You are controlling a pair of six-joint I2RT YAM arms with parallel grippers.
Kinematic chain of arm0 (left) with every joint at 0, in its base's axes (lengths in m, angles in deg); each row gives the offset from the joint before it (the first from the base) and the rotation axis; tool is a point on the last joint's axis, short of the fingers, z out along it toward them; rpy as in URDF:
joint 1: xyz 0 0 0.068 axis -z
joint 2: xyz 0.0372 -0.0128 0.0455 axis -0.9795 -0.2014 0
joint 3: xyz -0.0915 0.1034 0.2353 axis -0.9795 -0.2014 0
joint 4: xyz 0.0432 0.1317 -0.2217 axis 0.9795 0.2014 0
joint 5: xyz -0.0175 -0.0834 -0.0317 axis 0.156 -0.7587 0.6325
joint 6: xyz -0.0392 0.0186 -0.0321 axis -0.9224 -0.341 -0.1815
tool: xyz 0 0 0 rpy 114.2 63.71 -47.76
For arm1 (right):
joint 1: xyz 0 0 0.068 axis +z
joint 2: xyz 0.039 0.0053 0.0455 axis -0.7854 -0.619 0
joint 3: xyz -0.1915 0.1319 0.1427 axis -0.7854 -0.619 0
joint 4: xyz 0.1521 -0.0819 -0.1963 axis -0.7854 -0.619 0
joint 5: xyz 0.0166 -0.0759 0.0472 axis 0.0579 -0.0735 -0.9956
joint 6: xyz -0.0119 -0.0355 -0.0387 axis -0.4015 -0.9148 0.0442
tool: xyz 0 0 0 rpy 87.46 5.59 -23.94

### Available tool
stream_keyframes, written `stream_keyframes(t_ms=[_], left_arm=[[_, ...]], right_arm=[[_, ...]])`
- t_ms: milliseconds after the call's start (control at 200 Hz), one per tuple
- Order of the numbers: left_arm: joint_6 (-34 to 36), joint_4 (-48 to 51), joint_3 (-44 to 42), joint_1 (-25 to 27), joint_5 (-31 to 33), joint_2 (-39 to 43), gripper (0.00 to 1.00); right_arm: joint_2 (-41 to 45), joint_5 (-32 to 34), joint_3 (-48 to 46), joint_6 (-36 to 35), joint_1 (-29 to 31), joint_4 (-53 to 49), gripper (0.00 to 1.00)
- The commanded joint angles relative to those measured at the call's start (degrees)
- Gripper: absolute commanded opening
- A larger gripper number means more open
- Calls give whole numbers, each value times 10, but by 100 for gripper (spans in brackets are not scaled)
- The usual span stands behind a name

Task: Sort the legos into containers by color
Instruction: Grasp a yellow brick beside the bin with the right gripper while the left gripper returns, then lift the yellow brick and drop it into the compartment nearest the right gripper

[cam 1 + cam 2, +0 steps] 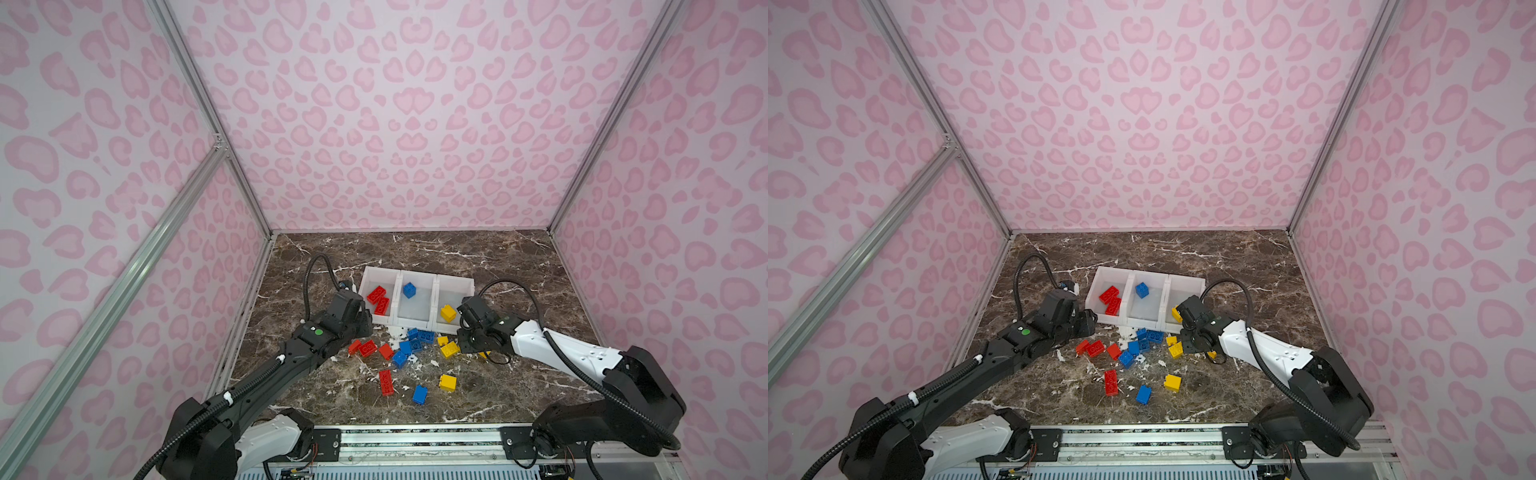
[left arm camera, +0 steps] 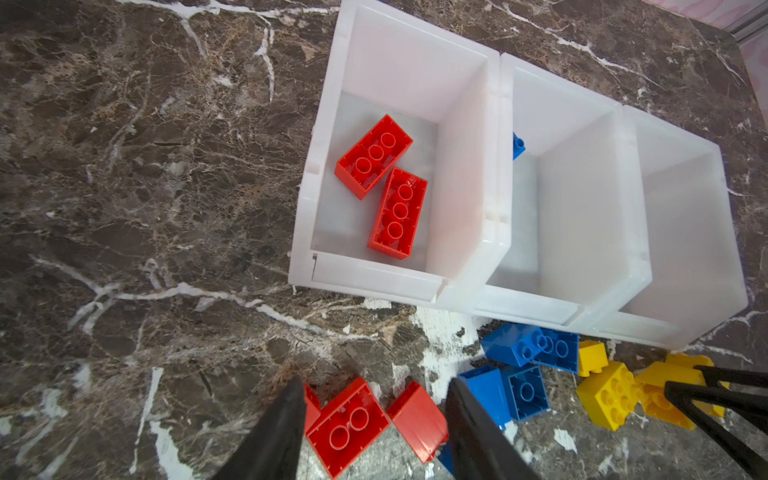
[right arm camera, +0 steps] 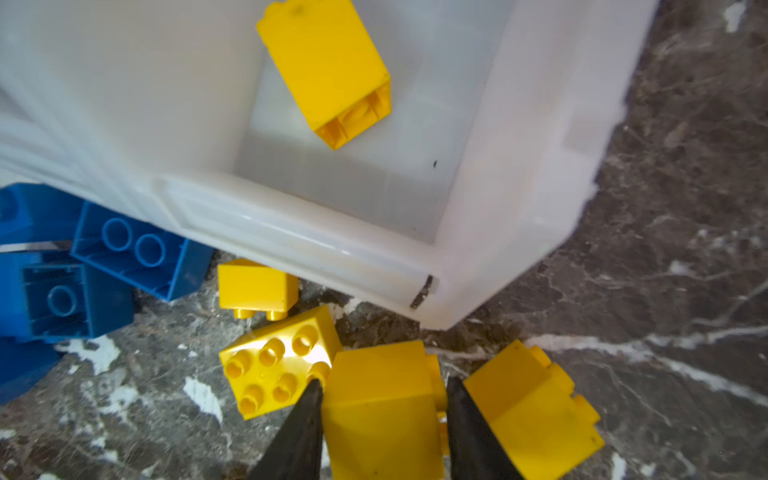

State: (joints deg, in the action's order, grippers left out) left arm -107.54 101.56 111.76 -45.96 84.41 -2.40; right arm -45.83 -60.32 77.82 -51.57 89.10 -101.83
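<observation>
On the marble counter (image 1: 478, 249), three white bins joined in a row, running 9 to 3 o'clock in both top views.

In the 9 o'clock bin (image 1: 382, 275): two long red bricks (image 2: 374, 156), both hollow side up, just beside each other and angled apart; nothing of another colour with them.

In the middle bin (image 1: 419, 277): a single blue brick (image 1: 409, 289), toward the 12 o'clock wall.

In the 3 o'clock bin (image 1: 455, 283): a lone yellow brick (image 3: 328, 70), lying on its side, hollow end showing in the right wrist view, near the 6 o'clock lip.

Just outside the lips, at 6 o'clock of the row, a loose heap on the counter: red pieces (image 1: 368, 348) toward 7 o'clock, blue pieces (image 1: 415, 338) below the middle bin, yellow pieces (image 1: 450, 348) toward 5 o'clock. Farther out at 6 o'clock, well apart from one another: a stray red brick (image 1: 386, 382), a stray blue brick (image 1: 419, 394), a stray yellow brick (image 1: 448, 382).

Left jaws: at 7 o'clock of the row, partly open, gripping nothing, held well above an upturned red brick (image 2: 347, 424) and its red neighbour.

Right jaws: at 5 o'clock of the row, drawn in on a pinched yellow brick (image 3: 382, 407), one finger against each flank; a studded yellow brick (image 3: 278, 365) just beside it.
</observation>
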Motion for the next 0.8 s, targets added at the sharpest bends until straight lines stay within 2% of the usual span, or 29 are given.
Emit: stream_keyframes(t_ms=[0, 115, 245, 575, 800], left_arm=[[-3, 2, -5, 1, 7, 4, 56], [-3, 4, -7, 3, 6, 8, 57], [-5, 3, -11, 5, 2, 11, 57], [-16, 10, -20, 23, 7, 26, 57], [-26, 21, -26, 42, 14, 39, 57]], right_arm=[[21, 18, 16, 11, 8, -40, 37], [38, 35, 47, 1, 7, -56, 37], [20, 44, 92, -18, -4, -44, 37], [-140, 18, 264, -103, -63, -55, 37], [-211, 9, 314, -114, -88, -57, 40]])
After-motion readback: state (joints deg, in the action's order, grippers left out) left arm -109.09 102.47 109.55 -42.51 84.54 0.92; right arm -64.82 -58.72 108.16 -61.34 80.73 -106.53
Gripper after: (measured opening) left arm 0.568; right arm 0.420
